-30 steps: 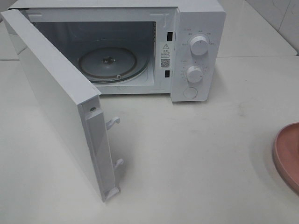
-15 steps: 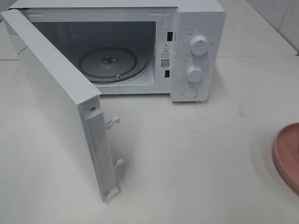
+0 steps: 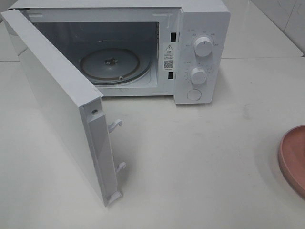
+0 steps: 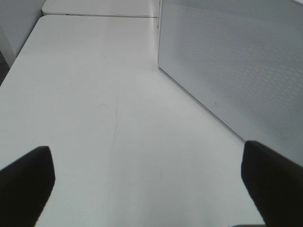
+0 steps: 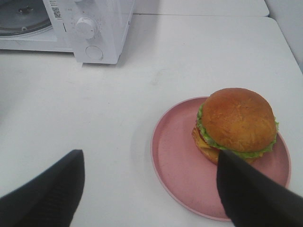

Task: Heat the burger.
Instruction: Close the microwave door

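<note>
Both claws released; burger on plate, oven open and vacant.

My right claw (image 5: 147, 189) hangs above the table with jaws spread and nothing between them, the burger (image 5: 236, 125) just beyond, sitting toward one side of the pink plate (image 5: 175, 161); I judge this a pre-grasp stance; my left claw (image 4: 147, 184) is likewise spread and unloaded, low over bare table beside the door (image 4: 236, 71), apparently parked clear of the loading path; in the high view the microwave (image 3: 202, 28) stands with its door swung wide, presumably to admit the burger; the turntable (image 3: 114, 64) carries nothing; only the plate's rim shows at that view's right edge.
</note>
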